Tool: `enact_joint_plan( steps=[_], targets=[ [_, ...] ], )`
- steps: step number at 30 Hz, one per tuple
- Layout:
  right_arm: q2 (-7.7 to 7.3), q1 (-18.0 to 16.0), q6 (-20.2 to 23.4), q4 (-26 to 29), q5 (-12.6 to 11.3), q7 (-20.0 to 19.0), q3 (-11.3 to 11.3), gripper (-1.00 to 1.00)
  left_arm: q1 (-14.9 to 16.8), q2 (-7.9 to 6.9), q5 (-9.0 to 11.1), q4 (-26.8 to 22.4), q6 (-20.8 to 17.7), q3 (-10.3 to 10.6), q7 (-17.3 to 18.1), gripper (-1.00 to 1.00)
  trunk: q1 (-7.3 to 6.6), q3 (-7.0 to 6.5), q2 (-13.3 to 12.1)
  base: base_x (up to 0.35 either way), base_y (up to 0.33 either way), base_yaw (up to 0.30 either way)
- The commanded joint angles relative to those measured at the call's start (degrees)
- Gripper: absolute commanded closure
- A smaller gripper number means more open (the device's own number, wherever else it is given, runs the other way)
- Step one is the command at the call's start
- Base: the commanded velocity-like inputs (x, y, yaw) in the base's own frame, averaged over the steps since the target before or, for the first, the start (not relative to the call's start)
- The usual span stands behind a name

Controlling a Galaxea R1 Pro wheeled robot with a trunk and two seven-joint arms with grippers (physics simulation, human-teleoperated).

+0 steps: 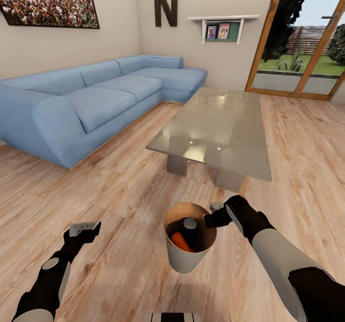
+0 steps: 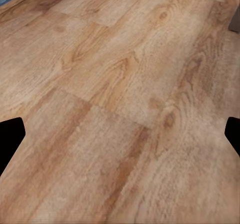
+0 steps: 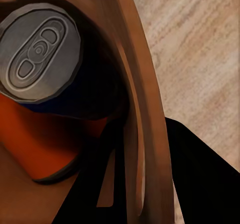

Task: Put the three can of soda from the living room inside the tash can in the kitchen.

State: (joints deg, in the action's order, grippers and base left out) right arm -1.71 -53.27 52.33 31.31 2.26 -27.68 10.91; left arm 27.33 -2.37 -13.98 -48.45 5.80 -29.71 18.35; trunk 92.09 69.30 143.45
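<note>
At left, low over the bare wooden floor: left gripper, fingers spread wide, nothing between them; probably parked clear as a spare. In the middle, before the glass coffee table: tash can, here in the living room, not the kitchen. Inside it, orange can leaning beside dark blue can; no telling about a third. At right: right gripper, pressed together on the bin's rim, one finger outside the wall, seemingly to carry bin and cans together.
</note>
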Motion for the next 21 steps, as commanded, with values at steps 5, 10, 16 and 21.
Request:
enact_joint_plan(
  steps=[5,10,16,21],
  targets=[
    [-0.07,0.0,0.32,0.0,-1.2,0.26,-0.13,1.0,0.0,0.0,0.0,0.28,0.0,0.0,-0.05,-1.0,0.0,-0.42,0.0,0.0,0.0,0.0],
    [-0.69,0.01,0.34,0.0,-1.18,0.26,-0.11,1.0,0.0,0.0,0.0,0.36,0.0,0.0,-0.07,-1.0,0.0,-0.54,0.0,0.0,0.0,0.0],
    [-1.99,0.01,0.32,-0.02,-1.33,0.26,-0.1,1.0,0.0,-0.03,-0.04,0.51,0.0,0.0,-0.1,-1.0,0.1,0.33,0.06,0.0,0.0,0.0],
    [-2.21,0.01,0.32,-0.03,-1.37,0.26,-0.1,1.0,0.0,0.0,-0.04,0.61,0.0,0.0,-0.15,-1.0,0.23,1.44,0.12,0.0,0.0,0.0]
  ],
)
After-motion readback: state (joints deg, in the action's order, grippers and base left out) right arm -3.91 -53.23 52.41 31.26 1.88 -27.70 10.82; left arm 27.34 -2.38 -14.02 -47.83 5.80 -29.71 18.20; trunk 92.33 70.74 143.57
